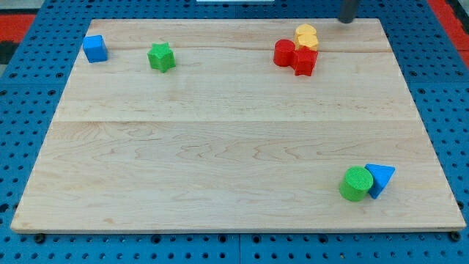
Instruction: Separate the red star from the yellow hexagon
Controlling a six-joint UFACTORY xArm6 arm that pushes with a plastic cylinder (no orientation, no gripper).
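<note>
Two blocks touch: red star (305, 61) just below yellow hexagon (306, 36), my jawless tip (345, 20) seemingly up-right of the hexagon.

At the view's top right, my tip (346, 20) sits just beyond the wooden board (220, 139), near the yellow hexagon (306, 36). The hexagon touches the red star (304, 61) and a red cylinder (284, 53). A green star (160, 56) stands well apart.
</note>
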